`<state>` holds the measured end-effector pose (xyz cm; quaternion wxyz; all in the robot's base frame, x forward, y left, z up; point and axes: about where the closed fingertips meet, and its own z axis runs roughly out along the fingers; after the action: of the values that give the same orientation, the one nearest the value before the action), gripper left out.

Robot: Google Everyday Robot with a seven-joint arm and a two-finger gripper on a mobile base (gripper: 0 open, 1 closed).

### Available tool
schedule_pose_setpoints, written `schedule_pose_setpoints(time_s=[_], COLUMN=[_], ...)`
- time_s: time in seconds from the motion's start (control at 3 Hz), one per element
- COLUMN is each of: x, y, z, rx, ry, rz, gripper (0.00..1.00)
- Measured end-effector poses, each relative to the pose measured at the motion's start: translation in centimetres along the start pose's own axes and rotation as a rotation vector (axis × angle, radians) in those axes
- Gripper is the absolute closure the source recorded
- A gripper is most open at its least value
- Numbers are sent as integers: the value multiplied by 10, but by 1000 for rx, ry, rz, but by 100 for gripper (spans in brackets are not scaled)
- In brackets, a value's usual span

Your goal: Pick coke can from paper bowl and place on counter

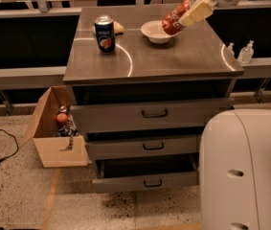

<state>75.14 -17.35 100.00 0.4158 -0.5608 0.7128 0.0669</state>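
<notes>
Grey counter (173,56), gripper (188,14) above paper bowl (150,32), clamped around tilted coke can (170,23)

A: Where does the lone camera sit?
B: High behind the robot's white body (242,171), looking down over the bench (173,59) front (mid-range). The gripper (186,15), top right, clasps the coke can (170,24).

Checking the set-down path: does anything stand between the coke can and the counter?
Nothing visible does. The gripper holds the coke can tilted above the paper bowl's right rim; bare counter lies beside it. The blue can stands far left.
</notes>
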Motion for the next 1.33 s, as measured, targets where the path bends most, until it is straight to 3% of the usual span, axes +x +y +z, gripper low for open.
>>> schedule_pose_setpoints(time_s=[0.33, 1.33], x=[4, 9], y=[18, 33], z=[10, 47], rx=[-71, -172], ry=[114, 262], rz=[-102, -301], gripper=[100, 100])
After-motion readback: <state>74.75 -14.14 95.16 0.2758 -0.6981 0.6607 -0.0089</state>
